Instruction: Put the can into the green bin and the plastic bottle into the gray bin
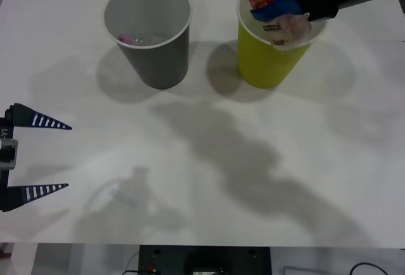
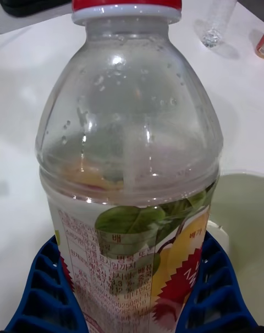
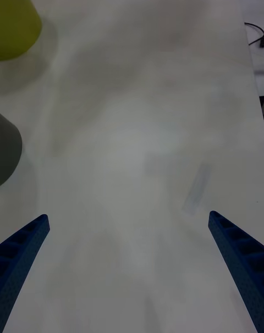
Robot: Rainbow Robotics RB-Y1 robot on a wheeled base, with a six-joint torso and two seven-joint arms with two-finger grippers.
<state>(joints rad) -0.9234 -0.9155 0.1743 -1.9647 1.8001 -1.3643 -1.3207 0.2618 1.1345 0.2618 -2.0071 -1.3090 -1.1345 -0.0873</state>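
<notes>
Clamping the plastic bottle (image 2: 129, 162) between its blue fingers (image 2: 38, 294), the right pincer (image 1: 278, 6) hangs over the mouth of the green bin (image 1: 269, 60), with the bottle's lower end just above the rim. The green bin stands upright on the white table (image 1: 209, 161), and the gray bin (image 1: 152, 35) stands upright beside it on the robot's left, apart from it, with something small and pink at its bottom. Well apart from both bins, the left pincer (image 1: 38, 156) waits at the table's left edge, its fingers (image 3: 25, 245) spread wide with nothing between them.
</notes>
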